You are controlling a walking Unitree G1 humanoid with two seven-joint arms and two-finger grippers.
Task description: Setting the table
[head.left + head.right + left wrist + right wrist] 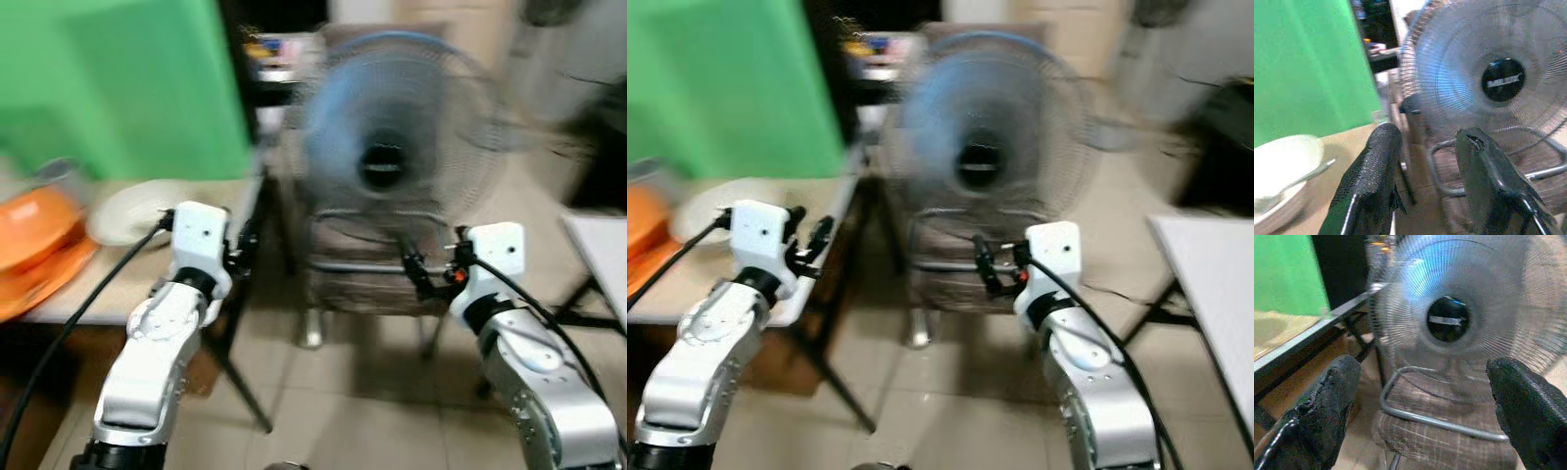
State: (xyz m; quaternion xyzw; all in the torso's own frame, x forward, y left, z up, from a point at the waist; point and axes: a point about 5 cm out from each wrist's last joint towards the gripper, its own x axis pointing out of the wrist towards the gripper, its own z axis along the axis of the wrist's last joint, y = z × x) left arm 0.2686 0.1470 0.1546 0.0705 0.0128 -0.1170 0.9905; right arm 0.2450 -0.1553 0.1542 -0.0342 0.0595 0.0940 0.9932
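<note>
Blurred scene. A floor gap separates the left table's point(196, 186) right edge from a chair point(367, 264) carrying a fan point(392, 127). Left gripper point(1425, 171), fingers apart and empty, hangs past that edge. Right gripper point(1422, 406), spread wide and empty, faces the chair. A white bowl point(132, 211) holding a spoon point(1303, 178) sits near the table's right edge, beside orange plates point(34, 245).

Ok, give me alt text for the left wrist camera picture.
The left gripper with its two black fingers apart, nothing between them, pointing at an electric fan above a chair. Beside it, a white bowl holding a spoon sits on a table before a green backdrop.
</note>
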